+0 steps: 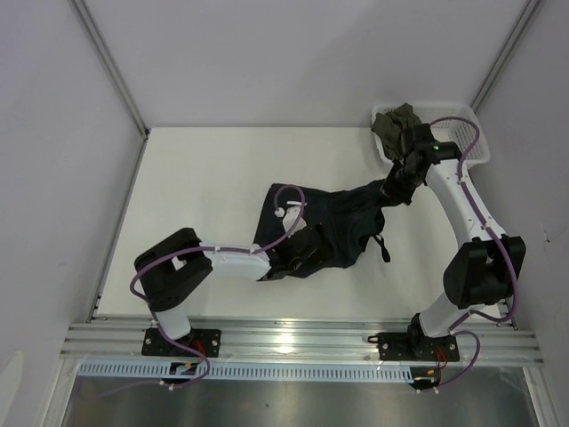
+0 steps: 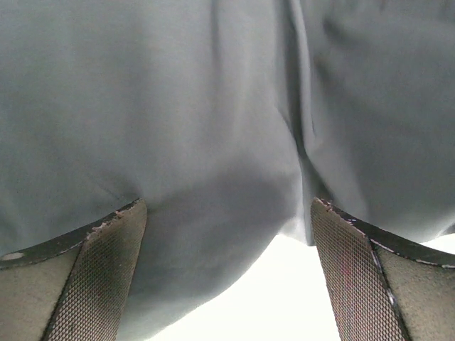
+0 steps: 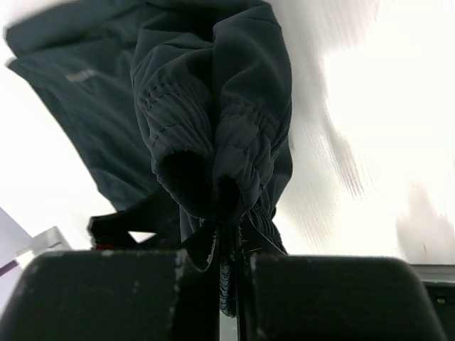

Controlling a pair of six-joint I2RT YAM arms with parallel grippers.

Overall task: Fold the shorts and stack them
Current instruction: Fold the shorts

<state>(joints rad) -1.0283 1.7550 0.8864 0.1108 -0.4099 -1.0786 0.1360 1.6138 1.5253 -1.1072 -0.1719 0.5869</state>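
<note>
The dark teal-navy shorts (image 1: 342,222) lie spread across the middle of the white table, with a black drawstring (image 1: 382,247) trailing off the near right side. My right gripper (image 1: 394,189) is shut on the gathered elastic waistband (image 3: 227,177) at the shorts' right end and holds it lifted. My left gripper (image 1: 307,253) is open, its fingers (image 2: 92,284) wide apart over the near edge of the fabric (image 2: 213,156), which fills the left wrist view.
A white basket (image 1: 467,133) at the back right corner holds an olive-green garment (image 1: 398,124). White walls enclose the table on the left, back and right. A metal rail runs along the near edge.
</note>
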